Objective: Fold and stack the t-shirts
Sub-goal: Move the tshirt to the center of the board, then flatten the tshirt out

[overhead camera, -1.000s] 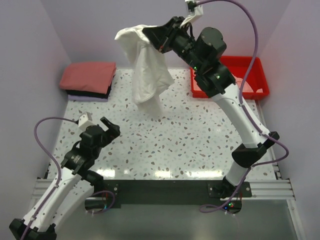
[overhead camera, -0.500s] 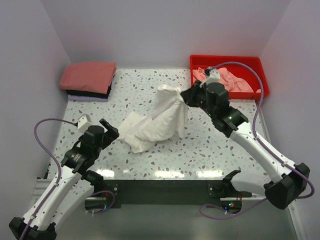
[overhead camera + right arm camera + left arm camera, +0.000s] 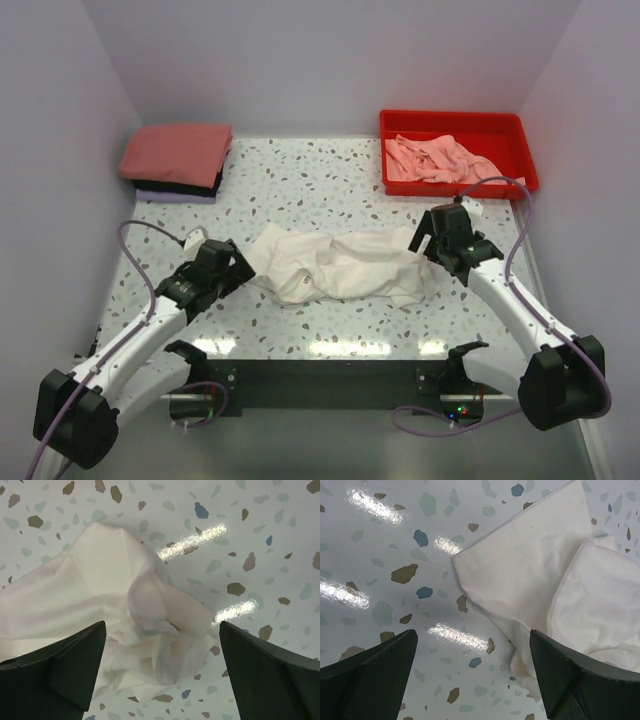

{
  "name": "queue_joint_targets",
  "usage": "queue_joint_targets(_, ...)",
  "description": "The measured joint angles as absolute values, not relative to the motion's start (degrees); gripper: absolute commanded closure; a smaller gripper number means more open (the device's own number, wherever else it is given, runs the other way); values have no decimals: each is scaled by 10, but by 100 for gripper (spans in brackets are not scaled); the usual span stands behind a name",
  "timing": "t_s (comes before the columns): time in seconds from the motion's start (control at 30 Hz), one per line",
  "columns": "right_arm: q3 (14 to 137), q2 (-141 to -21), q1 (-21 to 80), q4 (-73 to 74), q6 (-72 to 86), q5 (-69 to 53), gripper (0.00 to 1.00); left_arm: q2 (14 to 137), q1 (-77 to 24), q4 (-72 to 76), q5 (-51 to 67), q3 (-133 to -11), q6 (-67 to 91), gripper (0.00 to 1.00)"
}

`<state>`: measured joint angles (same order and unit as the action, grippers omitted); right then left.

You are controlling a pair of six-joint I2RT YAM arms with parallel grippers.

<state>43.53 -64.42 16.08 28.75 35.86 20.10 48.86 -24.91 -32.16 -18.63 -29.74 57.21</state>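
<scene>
A white t-shirt [image 3: 335, 265] lies crumpled and stretched sideways in the middle of the table. My left gripper [image 3: 238, 268] stands open at its left end; in the left wrist view its fingers [image 3: 370, 675] straddle bare table beside the shirt's edge [image 3: 530, 575]. My right gripper [image 3: 427, 242] stands open just over the shirt's right end, and in the right wrist view bunched white cloth [image 3: 150, 625] lies loose between the wide jaws. Folded t-shirts form a stack [image 3: 178, 155] at the back left: salmon-red on top, then black, then lavender. Light pink t-shirts [image 3: 440, 160] lie in the tray.
The red plastic tray [image 3: 525, 150] stands at the back right against the wall. Grey walls close the table on the left, back and right. Purple cables loop from both wrists.
My right arm swung down from high at the back, laid the white shirt on the table and let go of it. My left arm lowered to the shirt's left end.
</scene>
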Motion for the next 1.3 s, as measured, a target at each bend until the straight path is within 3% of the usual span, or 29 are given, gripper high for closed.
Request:
queue_joint_targets(0.2,467,-602,160,316,296,212,1,554,-248,-273,-175,-294,572,5)
queue_joint_targets(0.43,466,-554,160,265,195,45,1,620,-213,-219,-144,-290,558,14)
queue_joint_targets(0.63,470,-592,162,223,146,-76,1,672,-194,-164,-105,-282,544,30)
queue_joint_targets(0.83,544,-738,250,227,59,-105,1,724,-193,-94,-75,-283,536,60)
queue_joint_targets(0.93,602,-817,309,230,-13,-121,1,755,-192,-68,-67,-291,531,100)
queue_joint_targets(1.3,792,-1033,314,303,-191,-187,13,754,-192,-55,-74,-291,511,100)
